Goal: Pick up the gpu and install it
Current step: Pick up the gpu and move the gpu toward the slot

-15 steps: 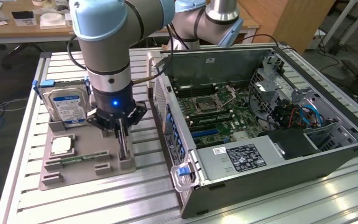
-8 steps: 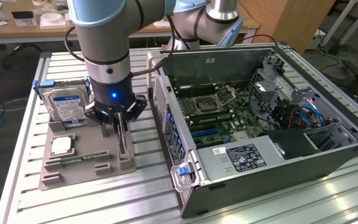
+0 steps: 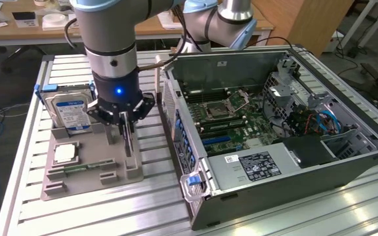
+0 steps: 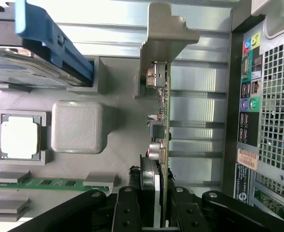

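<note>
gpu (image 4: 165,121) on edge above grey holder (image 4: 125,159), clamped between jaws.

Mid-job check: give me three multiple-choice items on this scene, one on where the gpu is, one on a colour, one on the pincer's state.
1. Where is the gpu?
A) inside the computer case
B) on edge above the grey tray
C) flat on the table

2. The hard drive sits in a carrier that is:
A) red
B) blue
C) yellow

3. The pincer is:
A) wide open
B) shut on the gpu
C) holding the processor

Answers:
1 B, the card hangs upright above the tray's holder.
2 B, blue plastic frames the drive.
3 B, its fingers sit against both faces of the card.
</note>
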You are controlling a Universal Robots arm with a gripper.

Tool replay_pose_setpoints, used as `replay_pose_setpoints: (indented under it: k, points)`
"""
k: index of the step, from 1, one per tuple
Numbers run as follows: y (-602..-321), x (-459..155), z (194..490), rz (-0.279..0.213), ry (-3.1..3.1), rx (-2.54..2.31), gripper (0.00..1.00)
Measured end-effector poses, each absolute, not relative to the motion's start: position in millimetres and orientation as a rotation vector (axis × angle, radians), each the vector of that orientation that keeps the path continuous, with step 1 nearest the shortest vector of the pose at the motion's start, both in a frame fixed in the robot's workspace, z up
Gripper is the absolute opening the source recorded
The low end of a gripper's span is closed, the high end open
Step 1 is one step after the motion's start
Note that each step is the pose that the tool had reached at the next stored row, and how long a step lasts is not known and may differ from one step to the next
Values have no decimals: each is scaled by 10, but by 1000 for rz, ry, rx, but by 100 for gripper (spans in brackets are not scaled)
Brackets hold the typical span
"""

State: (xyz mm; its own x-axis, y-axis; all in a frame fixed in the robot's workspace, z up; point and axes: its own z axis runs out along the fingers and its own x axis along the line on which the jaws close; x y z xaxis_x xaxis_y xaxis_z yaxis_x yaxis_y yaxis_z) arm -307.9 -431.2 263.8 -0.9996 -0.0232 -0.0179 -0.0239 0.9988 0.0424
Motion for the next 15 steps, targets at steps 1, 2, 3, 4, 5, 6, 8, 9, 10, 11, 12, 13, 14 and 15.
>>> replay_pose_setpoints:
  k: [1, 2, 3, 4, 5, 6, 8, 9, 10, 11, 12, 13, 14, 15]
  points:
    - [-4312, -3079, 2669, 67, 3123, -37, 28]
    - [-4312, -3079, 2707, 67, 3123, -37, 28]
    - [-4312, -3079, 2744, 66, 3123, -37, 28]
    - [-4312, -3079, 2776, 67, 3123, -37, 28]
    - [-4312, -3079, 2803, 66, 3123, -37, 28]
    - [-4312, -3079, 2827, 67, 3123, -37, 28]
    - [-4312, -3079, 2884, 67, 3123, -37, 28]
    - [-4312, -3079, 2925, 67, 3123, -37, 28]
    - [-4312, -3079, 2968, 67, 3123, -37, 28]
    - [-4312, -3079, 3004, 67, 3123, -37, 28]
    - [-4312, -3079, 3039, 67, 3123, -37, 28]
    - [-4312, -3079, 3071, 67, 3123, -37, 28]
    - [-4312, -3079, 3101, 67, 3123, -37, 28]
    - [-4312, -3079, 3132, 67, 3123, -37, 28]
